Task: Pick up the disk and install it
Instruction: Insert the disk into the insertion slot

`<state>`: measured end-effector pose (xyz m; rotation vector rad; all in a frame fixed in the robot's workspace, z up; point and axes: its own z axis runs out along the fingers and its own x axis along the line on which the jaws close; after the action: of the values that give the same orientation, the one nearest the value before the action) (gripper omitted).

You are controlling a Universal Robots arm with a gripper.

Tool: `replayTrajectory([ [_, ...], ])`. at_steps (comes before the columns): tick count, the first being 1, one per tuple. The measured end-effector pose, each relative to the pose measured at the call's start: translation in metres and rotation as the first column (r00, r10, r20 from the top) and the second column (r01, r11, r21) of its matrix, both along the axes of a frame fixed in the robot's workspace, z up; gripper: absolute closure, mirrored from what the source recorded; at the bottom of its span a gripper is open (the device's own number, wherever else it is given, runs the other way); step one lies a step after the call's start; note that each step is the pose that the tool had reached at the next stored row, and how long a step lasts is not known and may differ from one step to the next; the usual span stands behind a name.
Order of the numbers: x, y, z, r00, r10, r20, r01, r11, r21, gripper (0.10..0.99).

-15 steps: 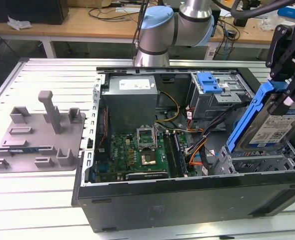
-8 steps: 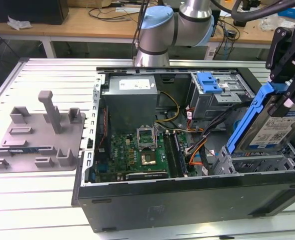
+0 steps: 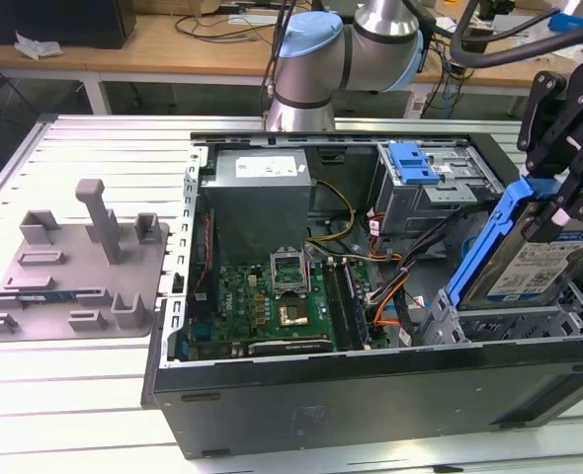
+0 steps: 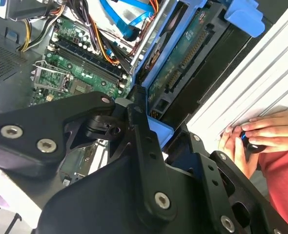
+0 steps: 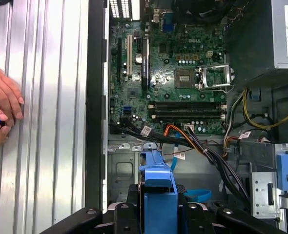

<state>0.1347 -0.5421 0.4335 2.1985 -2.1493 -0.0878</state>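
One black gripper, clamped tight on the blue plastic frame of the disk. That's the flat silver metal hard drive with the white-and-blue label. The drive hangs tilted, with its low end down at the grey metal drive cage, and I can't tell if the two actually touch. The cage sits at the exterior view's right end of the open black computer case.

Inside the case there's the green motherboard in the middle and a grey boxy power supply toward the far wall. A blue plastic clip sits on the upper bay, just behind the drive.

The case stands on a ribbed silver metal bench. A grey moulded plastic tray with upright posts sits right beside it, near the bench's edge on the exterior view's left.

In the second wrist view a person's hands rest on the bench right beside the case, holding something small and dark.
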Motion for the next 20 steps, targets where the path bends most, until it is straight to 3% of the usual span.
replayTrajectory([
  [20, -0.0001, -0.0021, -0.0424, 0.9999, 0.017, 0.0001, -0.017, 0.9999, 0.000, 0.722],
])
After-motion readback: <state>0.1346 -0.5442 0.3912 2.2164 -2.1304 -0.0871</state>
